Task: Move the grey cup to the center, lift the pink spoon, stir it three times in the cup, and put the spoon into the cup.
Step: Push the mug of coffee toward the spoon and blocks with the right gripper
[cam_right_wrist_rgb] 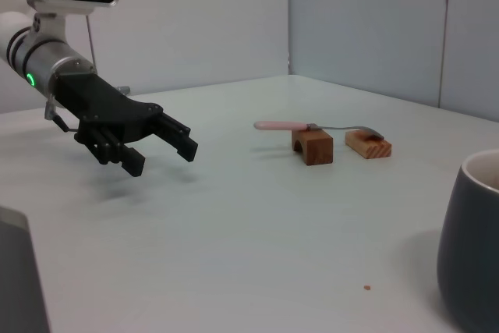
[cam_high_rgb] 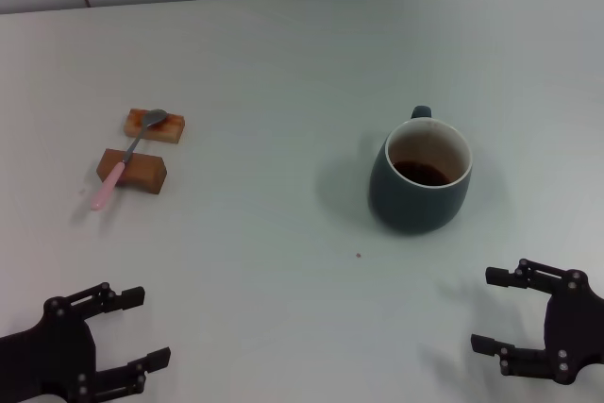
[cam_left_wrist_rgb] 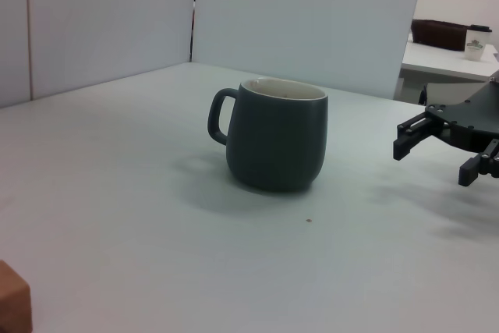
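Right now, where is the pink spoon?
In the head view, the thin pink-handled metal spoon lies on the robot's left, bridging two small brown wooden blocks, well left of the dark grey ceramic mug.

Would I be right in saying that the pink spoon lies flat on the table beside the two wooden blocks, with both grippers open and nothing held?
Not quite. The pink spoon does not lie flat on the table: it rests across the two wooden blocks, as the right wrist view shows plainly. The rest holds: the left gripper and right gripper are open and hold nothing.
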### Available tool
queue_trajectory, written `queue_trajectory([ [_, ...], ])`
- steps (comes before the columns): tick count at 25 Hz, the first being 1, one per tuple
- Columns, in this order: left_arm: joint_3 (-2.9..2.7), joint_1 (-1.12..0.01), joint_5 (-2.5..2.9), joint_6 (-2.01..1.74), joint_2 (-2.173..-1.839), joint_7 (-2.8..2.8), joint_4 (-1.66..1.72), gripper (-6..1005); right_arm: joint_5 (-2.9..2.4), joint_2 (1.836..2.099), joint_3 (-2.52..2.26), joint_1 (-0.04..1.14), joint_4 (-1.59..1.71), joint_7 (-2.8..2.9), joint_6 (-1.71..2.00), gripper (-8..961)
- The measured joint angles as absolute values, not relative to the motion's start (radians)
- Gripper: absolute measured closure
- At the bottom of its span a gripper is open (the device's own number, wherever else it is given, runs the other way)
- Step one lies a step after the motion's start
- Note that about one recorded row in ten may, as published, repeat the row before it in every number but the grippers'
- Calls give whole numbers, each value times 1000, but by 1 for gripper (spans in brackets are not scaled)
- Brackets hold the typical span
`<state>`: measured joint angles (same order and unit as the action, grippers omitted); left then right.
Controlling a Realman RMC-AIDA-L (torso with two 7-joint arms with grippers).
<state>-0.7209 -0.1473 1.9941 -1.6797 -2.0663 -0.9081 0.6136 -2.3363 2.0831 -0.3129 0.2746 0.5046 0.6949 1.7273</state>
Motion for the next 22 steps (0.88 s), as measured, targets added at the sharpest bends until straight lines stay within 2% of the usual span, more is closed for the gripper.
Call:
queue_trajectory([
  [10, -721, -147, 1994, -1680, -2066, -908, 612, 284, -2336, 2083, -313, 275, 505, 695, 1727, 128],
  [14, -721, -147, 1994, -1680, -2066, -908, 612, 284, -2336, 2083, -313, 275, 505, 695, 1727, 127],
  [22, -721, -147, 1993, -1680, -2067, -908, 612, 284, -2326, 2084, -266, 269, 503, 710, 1717, 191],
])
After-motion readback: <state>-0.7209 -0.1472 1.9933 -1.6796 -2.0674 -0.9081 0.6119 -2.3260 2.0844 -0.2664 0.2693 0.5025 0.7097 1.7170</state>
